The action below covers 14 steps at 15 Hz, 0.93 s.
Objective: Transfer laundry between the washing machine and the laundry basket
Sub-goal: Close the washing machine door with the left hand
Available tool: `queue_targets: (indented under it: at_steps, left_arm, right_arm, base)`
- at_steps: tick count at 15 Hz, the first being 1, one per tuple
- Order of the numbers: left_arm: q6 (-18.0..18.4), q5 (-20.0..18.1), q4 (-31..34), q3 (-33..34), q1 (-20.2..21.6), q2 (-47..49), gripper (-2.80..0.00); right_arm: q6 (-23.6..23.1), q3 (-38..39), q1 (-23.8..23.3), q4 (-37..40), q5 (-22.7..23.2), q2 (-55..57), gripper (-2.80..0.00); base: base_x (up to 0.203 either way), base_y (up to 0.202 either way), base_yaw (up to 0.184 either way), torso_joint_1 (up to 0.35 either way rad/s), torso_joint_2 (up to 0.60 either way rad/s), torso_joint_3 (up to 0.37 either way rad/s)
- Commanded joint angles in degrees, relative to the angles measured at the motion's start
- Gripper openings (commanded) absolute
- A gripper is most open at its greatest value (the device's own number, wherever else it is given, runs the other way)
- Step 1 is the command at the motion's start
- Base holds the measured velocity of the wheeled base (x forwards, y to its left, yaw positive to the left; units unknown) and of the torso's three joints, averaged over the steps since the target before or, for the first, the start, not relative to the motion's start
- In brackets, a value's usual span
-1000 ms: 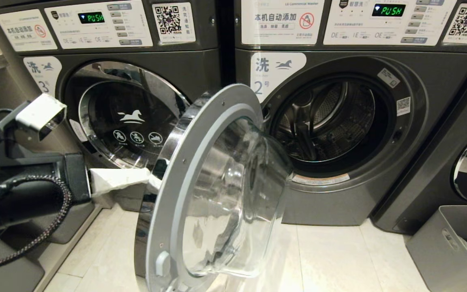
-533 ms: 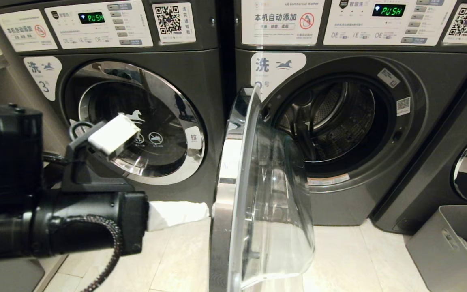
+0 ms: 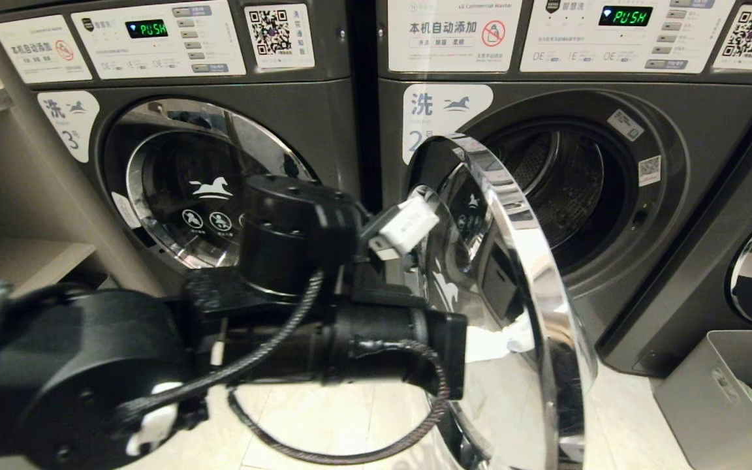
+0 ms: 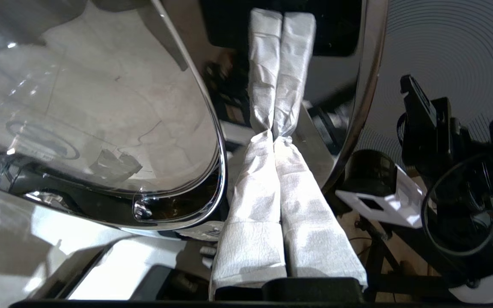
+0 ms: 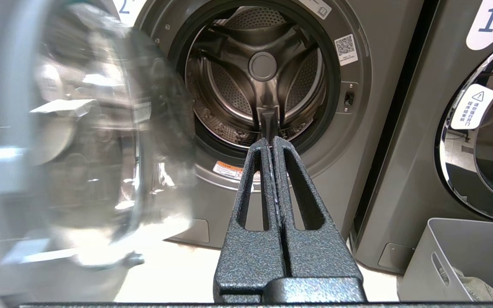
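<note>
The middle washing machine [image 3: 676, 215] has its chrome-rimmed door [image 3: 532, 261] part-way swung across the drum [image 5: 263, 72], which shows bare metal. My left arm reaches across from the left. The left gripper [image 3: 503, 341], its fingers wrapped in white, is shut, and its tips [image 4: 272, 133] press on the door's mirrored outer face. The right gripper [image 5: 271, 143] is shut and empty, held low in front of the drum opening. The grey laundry basket [image 3: 722, 391] stands on the floor at the right, with a bit of cloth [image 5: 475, 287] showing inside.
A second washer [image 3: 213, 189] with its door shut stands on the left, and a third washer [image 5: 482, 128] is on the right behind the basket. A shelf [image 3: 17, 254] juts out at the far left. Pale floor tiles [image 3: 350, 418] lie below the arm.
The door has swung from wide open, past edge-on, toward the drum opening. My left arm has swept to the right with it, fingers against its outer face.
</note>
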Motion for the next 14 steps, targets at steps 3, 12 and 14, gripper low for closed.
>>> queue_targets:
  at_steps: [3,12,14]
  left_arm:
    - [-1.78,6.06,-1.62,-15.56,-6.62,14.87,-2.80]
    - [-11.38,19.84,-6.58,0.02,-8.82,-6.02,-2.80]
    - [-11.29,22.87,-3.54,1.92,-10.25,-12.04,-2.80]
  right_arm:
    - [-0.04,2.29,0.00,-0.13,0.05,0.02,-2.80]
    - [-0.04,2.29,0.00,-0.13,0.05,0.00,-2.80]
    - [-0.04,2.29,0.00,-0.13,0.05,0.00,-2.80]
  base:
    - [0.000,0.000,0.000,0.000,0.00,0.000]
    - [0.000,0.000,0.000,0.000,0.00,0.000]
    - [0.000,0.000,0.000,0.000,0.00,0.000]
